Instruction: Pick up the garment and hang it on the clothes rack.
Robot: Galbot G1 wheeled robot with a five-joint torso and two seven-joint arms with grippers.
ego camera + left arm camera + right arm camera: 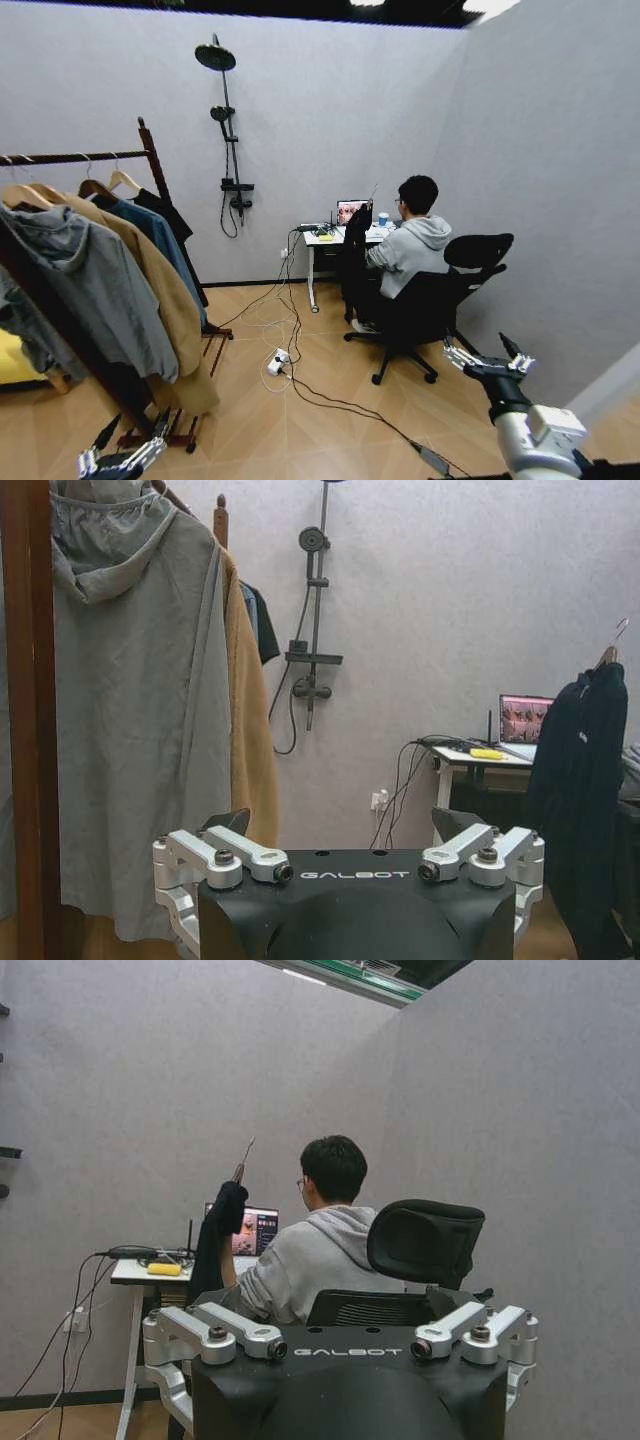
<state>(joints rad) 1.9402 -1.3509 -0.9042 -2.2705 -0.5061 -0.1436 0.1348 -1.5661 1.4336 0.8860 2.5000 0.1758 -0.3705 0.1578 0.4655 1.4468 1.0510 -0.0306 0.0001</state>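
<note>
Dark reddish-brown wooden clothes rack (150,150) hung with coats, small black garment (585,780) held up by seated person beside white counter (325,240), left gripper (125,452) and right gripper (487,355) low, fingers open, 2 empty

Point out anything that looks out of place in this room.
The garment is not on the clothes rack: a seated person holds it up on its hanger by the desk. A power strip and cables sprawl across the floor. Both grippers, left and right, hang open, holding nothing.
</note>
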